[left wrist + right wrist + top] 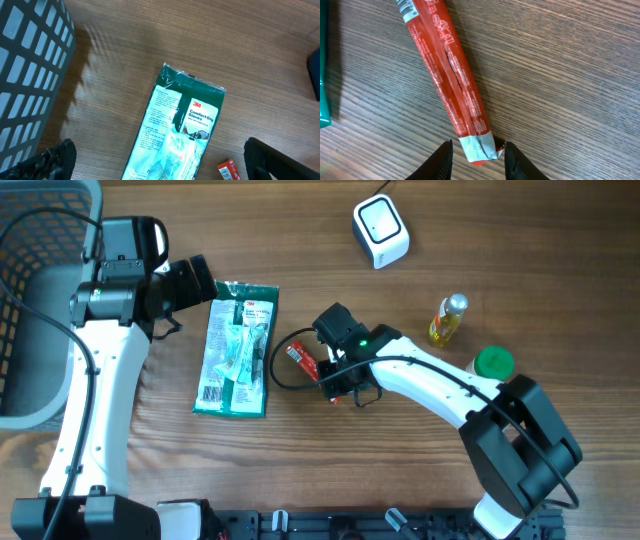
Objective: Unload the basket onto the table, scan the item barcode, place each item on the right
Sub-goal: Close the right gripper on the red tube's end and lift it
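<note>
Item under test: red stick packet (452, 75), lying flat near the centre of the wooden worktop (520, 260), long axis running diagonally. Wrapper is glossy red with fine white print along its length, a back seam running down the middle and silver crimped ends; the near crimp is creased. A small white patch with black bars sits at the far end, partly cut off in the right wrist view. In the overhead view both the packet's ends show, the part between is under the gripper. Right gripper (479, 150) is low over the near crimped end, one fingertip on each side of it, jaws drawn in narrow; whether the pads actually press the wrapper I cannot tell. Left gripper (160, 165) hangs above the worktop toward the left edge, jaws spread fully wide and holding nothing, over the top of a green 3M glove pack (237, 350) that lies just left of the packet without touching it. White scanner (380, 230) stands near the far edge, right of centre, well apart from the packet. A small yellow bottle (448, 320) and a green round cap (493, 362) sit toward the right edge. Grey mesh basket (30, 310) occupies the far-left corner.
</note>
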Tool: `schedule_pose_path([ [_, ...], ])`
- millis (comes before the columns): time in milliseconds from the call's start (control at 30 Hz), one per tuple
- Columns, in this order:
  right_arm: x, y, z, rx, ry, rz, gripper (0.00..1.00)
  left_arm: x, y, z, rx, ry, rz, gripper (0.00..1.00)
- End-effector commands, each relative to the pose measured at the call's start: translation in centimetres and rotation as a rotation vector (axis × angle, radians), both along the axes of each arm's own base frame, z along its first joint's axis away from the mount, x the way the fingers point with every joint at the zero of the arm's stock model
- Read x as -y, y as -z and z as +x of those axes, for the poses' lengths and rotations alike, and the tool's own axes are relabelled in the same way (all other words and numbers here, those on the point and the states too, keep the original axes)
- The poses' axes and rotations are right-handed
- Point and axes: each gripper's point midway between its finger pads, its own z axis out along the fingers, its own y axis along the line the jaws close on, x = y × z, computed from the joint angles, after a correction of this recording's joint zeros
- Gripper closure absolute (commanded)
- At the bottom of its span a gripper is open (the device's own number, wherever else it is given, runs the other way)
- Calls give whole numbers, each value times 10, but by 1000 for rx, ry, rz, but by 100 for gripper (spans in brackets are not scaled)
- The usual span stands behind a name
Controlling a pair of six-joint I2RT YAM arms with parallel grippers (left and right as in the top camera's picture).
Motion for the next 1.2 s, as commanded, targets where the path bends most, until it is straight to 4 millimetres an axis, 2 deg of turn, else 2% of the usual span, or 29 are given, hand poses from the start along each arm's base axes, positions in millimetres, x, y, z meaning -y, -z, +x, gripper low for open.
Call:
schedule_pose_path([
  [0,5,7,3,12,-2,-35,66,-1,-9,2,24,-9,-8,0],
  [267,9,25,-10,-14,-7,-21,65,-1,-9,2,24,-8,-8,0],
  [733,4,28,-7,1,-14,-10,66,-1,-9,2,24,-9,-8,0],
  [867,0,43,-13,-11,-37,-35,67,-1,-9,2,24,-9,-8,0],
  [1100,2,46,-13,-8,-30,-52,94,-1,-9,2,24,-8,-8,0],
  [1167,1,45,-9,9,-39,-56,96,-1,-9,2,24,-9,-8,0],
])
